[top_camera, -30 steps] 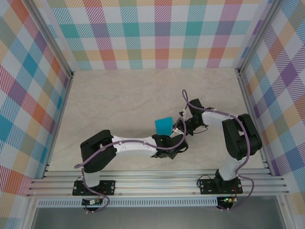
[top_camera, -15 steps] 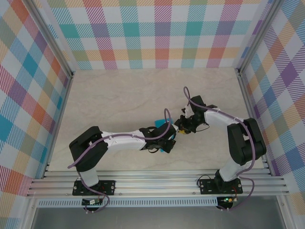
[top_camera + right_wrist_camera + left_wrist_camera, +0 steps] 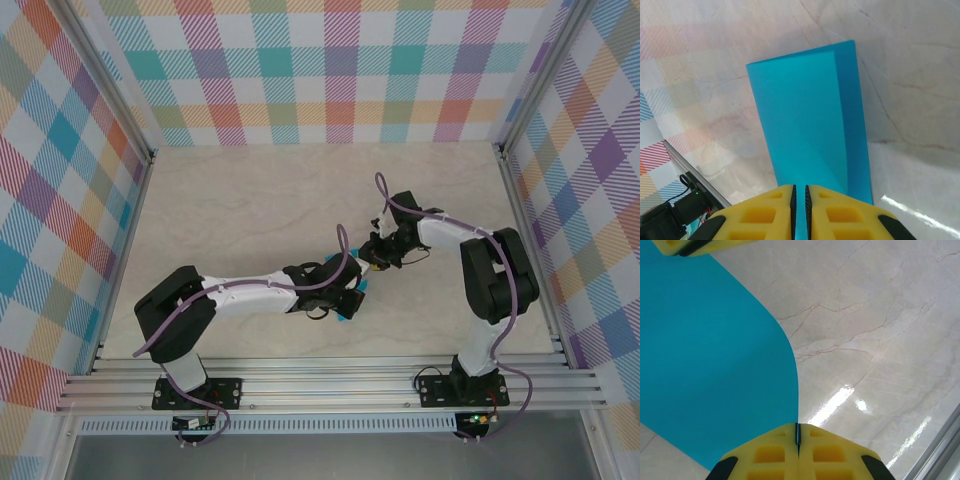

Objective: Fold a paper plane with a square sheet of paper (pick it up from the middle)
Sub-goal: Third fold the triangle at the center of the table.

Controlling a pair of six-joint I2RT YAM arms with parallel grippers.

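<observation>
The square sheet of paper (image 3: 352, 302) is teal-blue and hangs just above the table's middle, held between both grippers and mostly hidden under the left wrist. My left gripper (image 3: 350, 290) is shut on the sheet's edge. In the left wrist view the sheet (image 3: 715, 365) bows away from that gripper (image 3: 798, 432) towards the right gripper's yellow fingers (image 3: 690, 245) at the top left. In the right wrist view the sheet (image 3: 805, 130) is bent double, one layer over the other with a straight crease along its long side, and my right gripper (image 3: 800, 192) is shut on its near end.
The marble tabletop (image 3: 250, 210) lies all around the paper. Checked walls stand on three sides, and aluminium rails (image 3: 330, 385) run along the near edge. A rail (image 3: 940, 450) shows at the lower right of the left wrist view.
The left gripper has stayed almost in place, still closed on the paper's edge. The right gripper has shifted slightly back, and the sheet now sits lower, under the left wrist.
</observation>
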